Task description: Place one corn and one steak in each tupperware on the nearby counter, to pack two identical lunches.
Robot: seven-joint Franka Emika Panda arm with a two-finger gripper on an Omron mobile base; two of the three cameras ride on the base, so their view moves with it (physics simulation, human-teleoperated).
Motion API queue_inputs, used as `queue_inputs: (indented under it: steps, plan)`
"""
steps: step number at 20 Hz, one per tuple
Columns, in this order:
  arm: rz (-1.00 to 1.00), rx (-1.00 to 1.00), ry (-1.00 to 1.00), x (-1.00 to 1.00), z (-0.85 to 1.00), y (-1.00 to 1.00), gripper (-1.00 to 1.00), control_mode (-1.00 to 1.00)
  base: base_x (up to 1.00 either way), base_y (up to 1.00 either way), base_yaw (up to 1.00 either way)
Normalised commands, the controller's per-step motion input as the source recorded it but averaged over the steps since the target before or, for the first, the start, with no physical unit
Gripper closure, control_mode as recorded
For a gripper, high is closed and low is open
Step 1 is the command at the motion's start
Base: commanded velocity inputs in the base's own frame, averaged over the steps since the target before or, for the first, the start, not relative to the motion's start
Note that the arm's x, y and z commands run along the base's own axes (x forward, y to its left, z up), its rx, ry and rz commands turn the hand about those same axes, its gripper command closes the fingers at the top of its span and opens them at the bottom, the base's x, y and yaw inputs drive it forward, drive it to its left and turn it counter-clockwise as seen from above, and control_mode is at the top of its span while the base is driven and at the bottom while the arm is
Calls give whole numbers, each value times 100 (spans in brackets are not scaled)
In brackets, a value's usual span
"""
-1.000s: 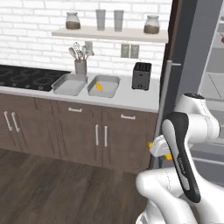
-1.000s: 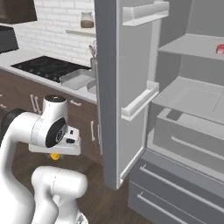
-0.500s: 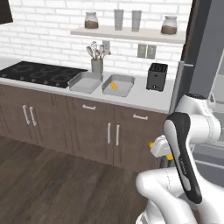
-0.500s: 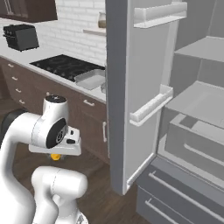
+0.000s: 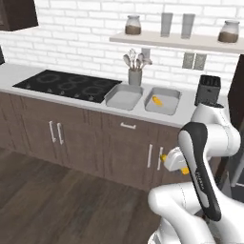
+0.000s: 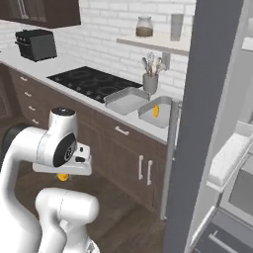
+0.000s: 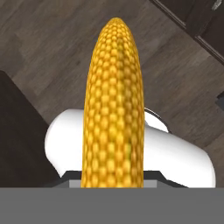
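The held corn (image 7: 113,105) runs up the middle of the hand view, a long golden-yellow cob with neat rows of kernels, tapering to a blunt tip near the top of the frame, over dark wood-plank floor. The gripper (image 5: 167,158) is closed on this corn; in the left base view, just right of centre, a bit of yellow pokes out from the white hand, and in the right base view the same yellow (image 6: 63,176) peeks below the hand at left of centre.

Both base views add what the hand view lacks: two tupperware trays side by side on the counter (image 5: 28,74), light grey and shallow. The left tray (image 5: 123,96) looks bare; the right tray (image 5: 163,100) holds a second corn (image 5: 156,100), small and yellow-orange, lying on its floor. In the right base view that cob (image 6: 155,110) sits upper centre.

Left of the trays lies a black cooktop (image 5: 66,85); behind them stands a utensil holder (image 5: 135,76). The right base view alone shows a tall grey fridge door (image 6: 207,113) at right and a dark toaster oven (image 6: 35,44) at upper left. No writing can be read anywhere
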Motion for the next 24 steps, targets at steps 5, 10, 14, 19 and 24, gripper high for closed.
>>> queue_inputs:
  steps: [5, 10, 14, 19, 24]
  plan:
    - [0, 0, 0, 0, 0, 0, 100, 100, 100, 58, -1]
    - [0, 0, 0, 0, 0, 0, 100, 100, 100, 11, -25]
    - [0, 0, 0, 0, 0, 0, 100, 100, 100, 50, -54]
    - [0, 0, 0, 0, 0, 0, 100, 100, 100, 85, -54]
    - [0, 0, 0, 0, 0, 0, 100, 100, 100, 22, -52]
